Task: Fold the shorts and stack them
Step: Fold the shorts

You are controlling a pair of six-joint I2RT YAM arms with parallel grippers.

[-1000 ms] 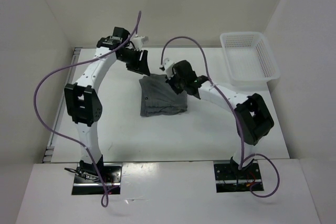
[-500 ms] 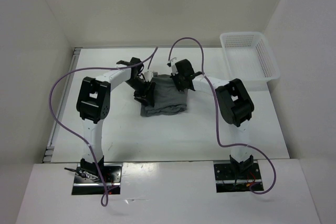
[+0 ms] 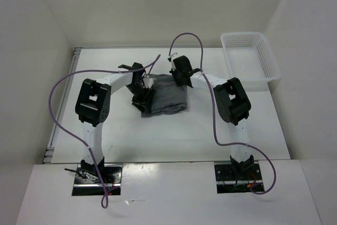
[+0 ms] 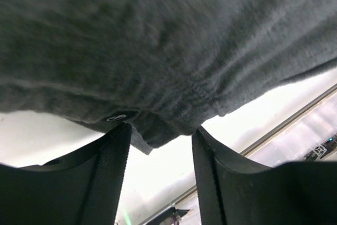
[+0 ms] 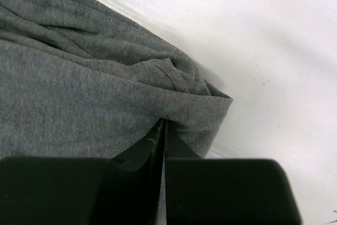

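Overhead, both my arms reach forward low over the table (image 3: 174, 130), elbows bent. My left gripper (image 3: 143, 100) sits at the left edge of the grey shorts (image 3: 167, 94), and my right gripper (image 3: 177, 77) at their far right corner. The shorts lie mid-table in a rough rectangle, and the white basket (image 3: 269, 59) stands well apart at the far right. Since 0.5 s ago my left gripper has slipped slightly nearer along that edge. From my left wrist, the 2 fingers (image 4: 108, 177) stand spread, with a hanging fold of fabric between them. From my right wrist, the fingers (image 5: 142, 151) are pressed together, pressing on top of the shorts.
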